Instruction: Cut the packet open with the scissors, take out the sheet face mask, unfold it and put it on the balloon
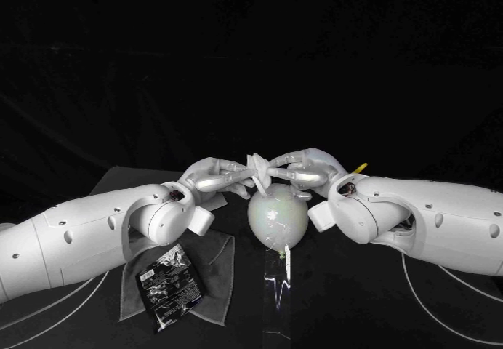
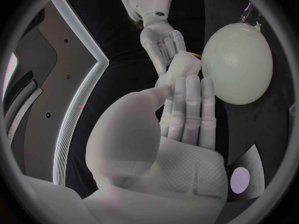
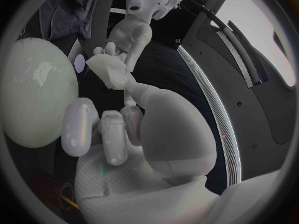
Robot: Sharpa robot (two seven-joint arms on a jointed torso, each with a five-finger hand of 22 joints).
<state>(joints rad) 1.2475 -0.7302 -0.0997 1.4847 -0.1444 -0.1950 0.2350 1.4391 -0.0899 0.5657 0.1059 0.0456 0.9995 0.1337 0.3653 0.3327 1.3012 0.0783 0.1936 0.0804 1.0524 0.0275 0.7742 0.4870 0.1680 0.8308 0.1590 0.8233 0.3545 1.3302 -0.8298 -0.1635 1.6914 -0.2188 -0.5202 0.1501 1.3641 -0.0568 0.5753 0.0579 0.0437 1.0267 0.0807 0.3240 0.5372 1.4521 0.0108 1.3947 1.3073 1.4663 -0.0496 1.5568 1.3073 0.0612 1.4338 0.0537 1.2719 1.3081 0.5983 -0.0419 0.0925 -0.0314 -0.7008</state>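
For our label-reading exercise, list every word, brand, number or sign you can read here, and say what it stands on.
No text can be read.
The black packet on the grey cloth: white print, too small and blurred to read.
The balloon and the folded sheet mask, held between the left hand and the right hand: no lettering shows.

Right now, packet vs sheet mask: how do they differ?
Colour: the packet is black with pale print; the sheet mask is plain white.
Place: the packet lies on the grey cloth on the table; the sheet mask is up in the air, just above the balloon.
Contact: nothing touches the packet; the left hand and the right hand both pinch the sheet mask.
Shared: both are thin, flat pieces.
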